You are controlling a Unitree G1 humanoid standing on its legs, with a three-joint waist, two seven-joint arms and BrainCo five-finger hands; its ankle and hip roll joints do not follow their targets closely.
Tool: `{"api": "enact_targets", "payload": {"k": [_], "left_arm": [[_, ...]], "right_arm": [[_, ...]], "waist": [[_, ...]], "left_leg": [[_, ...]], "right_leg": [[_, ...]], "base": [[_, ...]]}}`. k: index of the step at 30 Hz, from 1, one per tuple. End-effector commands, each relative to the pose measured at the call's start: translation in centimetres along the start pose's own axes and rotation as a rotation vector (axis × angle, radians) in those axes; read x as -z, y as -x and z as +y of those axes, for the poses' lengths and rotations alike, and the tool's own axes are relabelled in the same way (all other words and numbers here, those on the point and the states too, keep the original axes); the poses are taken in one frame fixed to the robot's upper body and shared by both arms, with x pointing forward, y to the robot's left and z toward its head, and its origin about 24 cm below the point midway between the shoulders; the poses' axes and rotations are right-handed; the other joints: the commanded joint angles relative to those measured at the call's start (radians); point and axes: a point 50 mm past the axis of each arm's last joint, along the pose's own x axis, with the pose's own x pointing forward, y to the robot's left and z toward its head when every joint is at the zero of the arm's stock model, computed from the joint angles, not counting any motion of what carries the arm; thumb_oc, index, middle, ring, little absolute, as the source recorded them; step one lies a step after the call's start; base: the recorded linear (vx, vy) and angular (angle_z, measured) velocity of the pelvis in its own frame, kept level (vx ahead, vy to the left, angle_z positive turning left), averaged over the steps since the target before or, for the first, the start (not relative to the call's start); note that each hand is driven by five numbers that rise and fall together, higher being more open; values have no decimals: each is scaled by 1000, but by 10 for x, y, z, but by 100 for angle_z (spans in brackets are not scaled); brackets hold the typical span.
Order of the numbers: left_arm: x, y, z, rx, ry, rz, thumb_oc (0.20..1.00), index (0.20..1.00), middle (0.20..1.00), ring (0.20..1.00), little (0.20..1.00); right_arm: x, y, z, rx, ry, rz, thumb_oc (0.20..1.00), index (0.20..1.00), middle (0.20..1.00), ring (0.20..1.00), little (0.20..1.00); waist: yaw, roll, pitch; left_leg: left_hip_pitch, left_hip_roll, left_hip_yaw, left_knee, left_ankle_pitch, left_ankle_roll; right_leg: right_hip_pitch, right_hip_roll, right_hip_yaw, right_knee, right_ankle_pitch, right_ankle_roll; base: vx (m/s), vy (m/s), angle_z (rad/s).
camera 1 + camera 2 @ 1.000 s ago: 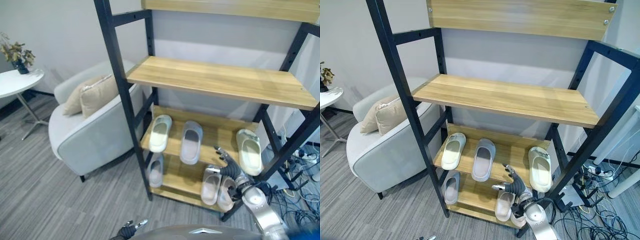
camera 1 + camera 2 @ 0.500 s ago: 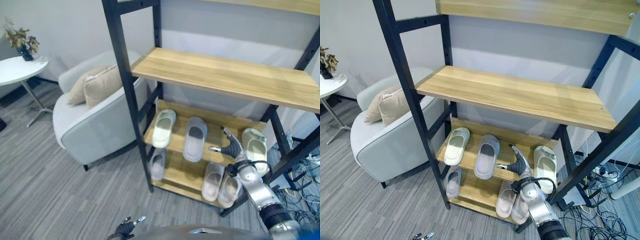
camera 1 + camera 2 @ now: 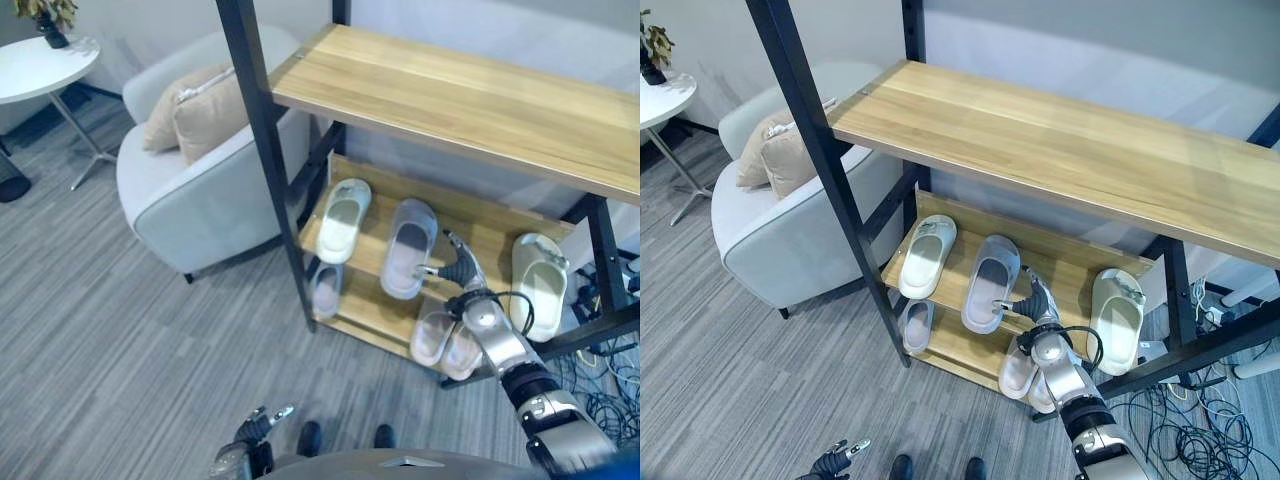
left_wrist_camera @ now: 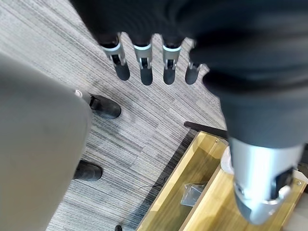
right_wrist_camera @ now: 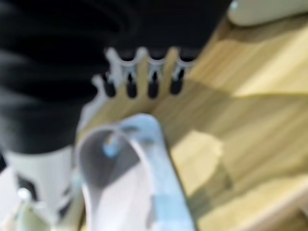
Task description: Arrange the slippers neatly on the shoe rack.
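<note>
Grey slipper (image 3: 407, 248): middle of the shoe rack's (image 3: 1060, 150) slipper shelf, heel over its front edge.
Right hand (image 3: 460, 272): fingers straight, just beside that slipper, holding nothing; a second ago it was higher.
Left hand (image 4: 144, 67): open above carpet.
Right wrist view: slipper's hollow.

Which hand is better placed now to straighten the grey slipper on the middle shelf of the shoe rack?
The right hand. It is open at the middle shelf, right beside the grey slipper. The left hand hangs low over the carpet floor, away from the shoe rack.
</note>
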Motion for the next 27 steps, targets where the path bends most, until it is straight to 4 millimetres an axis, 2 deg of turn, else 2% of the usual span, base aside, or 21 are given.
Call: {"api": "enact_targets", "payload": {"k": [1, 7, 14, 16, 21, 22, 27], "left_arm": [[-17, -6, -32, 89, 23, -50, 1000, 1000, 1000, 1000, 1000], [-29, -8, -34, 89, 53, -90, 1000, 1000, 1000, 1000, 1000], [-36, -9, -36, 92, 79, -114, 1000, 1000, 1000, 1000, 1000], [-38, -9, -37, 101, 82, -120, 1000, 1000, 1000, 1000, 1000], [-43, -10, -50, 112, 90, -139, 1000, 1000, 1000, 1000, 1000], [-47, -10, -57, 121, 99, -155, 1000, 1000, 1000, 1000, 1000], [-56, -10, -68, 147, 102, -180, 1000, 1000, 1000, 1000, 1000]], "right_arm": [[-33, -23, -29, 140, -32, -102, 1000, 1000, 1000, 1000, 1000], [-55, -38, -40, 183, -49, -135, 1000, 1000, 1000, 1000, 1000], [-70, -48, -48, 219, -53, -152, 1000, 1000, 1000, 1000, 1000], [-69, -51, -50, 227, -28, -147, 1000, 1000, 1000, 1000, 1000], [-84, -59, -56, 234, 19, -180, 1000, 1000, 1000, 1000, 1000], [-94, -65, -57, 230, 56, -196, 1000, 1000, 1000, 1000, 1000], [-109, -73, -51, 219, 102, -204, 1000, 1000, 1000, 1000, 1000]], "waist": [[3, 2, 47], [7, 11, 77], [10, 18, 106], [14, 18, 114], [21, 28, 134], [23, 33, 149], [27, 40, 169]], "left_leg": [[-17, 12, 44, 3, 19, 27], [-46, 3, 41, 3, 28, 28], [-65, -3, 40, 3, 34, 29], [-70, -5, 40, 3, 37, 30], [-79, -10, 40, 3, 41, 30], [-83, -11, 38, 3, 43, 30], [-86, -13, 44, 3, 44, 28]], "right_leg": [[41, -44, -5, 3, 2, 7], [16, -52, -5, 3, 4, 14], [0, -58, -5, 3, 7, 21], [-4, -60, -7, 3, 8, 22], [-11, -65, -10, 3, 8, 28], [-13, -68, -11, 3, 9, 31], [-14, -71, -8, 3, 8, 36]], "base": [[-15, 42, -2], [2, 47, 1], [3, 21, 0], [0, 0, 0], [-2, 31, 0], [-11, 45, -1], [2, 37, 0]]}}
